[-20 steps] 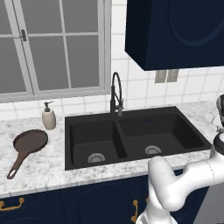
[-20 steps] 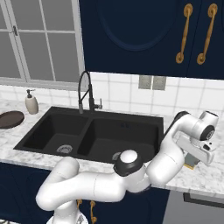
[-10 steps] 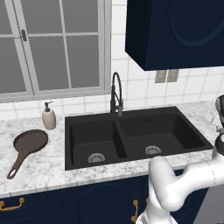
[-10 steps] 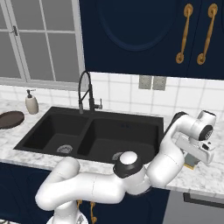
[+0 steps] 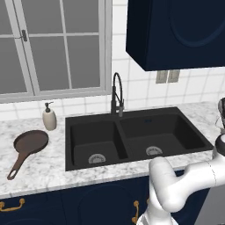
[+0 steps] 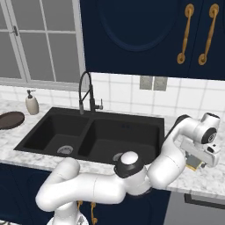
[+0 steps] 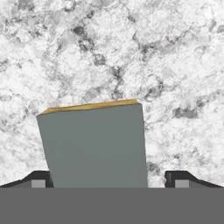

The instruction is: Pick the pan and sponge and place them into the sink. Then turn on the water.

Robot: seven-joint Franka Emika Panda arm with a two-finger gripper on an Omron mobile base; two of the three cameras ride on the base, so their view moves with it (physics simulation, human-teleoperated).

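Note:
The sponge (image 7: 96, 144), grey-blue on top with a yellow edge, lies on the marble counter right of the sink. My gripper (image 7: 107, 181) hangs over it, open. The left fingertip is close against the sponge's side, and a gap shows before the right one. In the right base view the gripper (image 6: 198, 159) points down at the counter, with a bit of the yellow sponge (image 6: 192, 167) under it. The dark reddish-brown pan (image 5: 30, 142) rests on the counter left of the sink, its handle toward the front edge. The black double-basin sink (image 5: 124, 147) holds nothing.
A black spring faucet (image 5: 116, 94) stands behind the sink's divider. A beige soap dispenser (image 5: 49, 117) sits by the wall behind the pan. Dark blue cabinets (image 6: 145, 35) hang above the counter's right side. A window (image 5: 52, 44) fills the wall at left.

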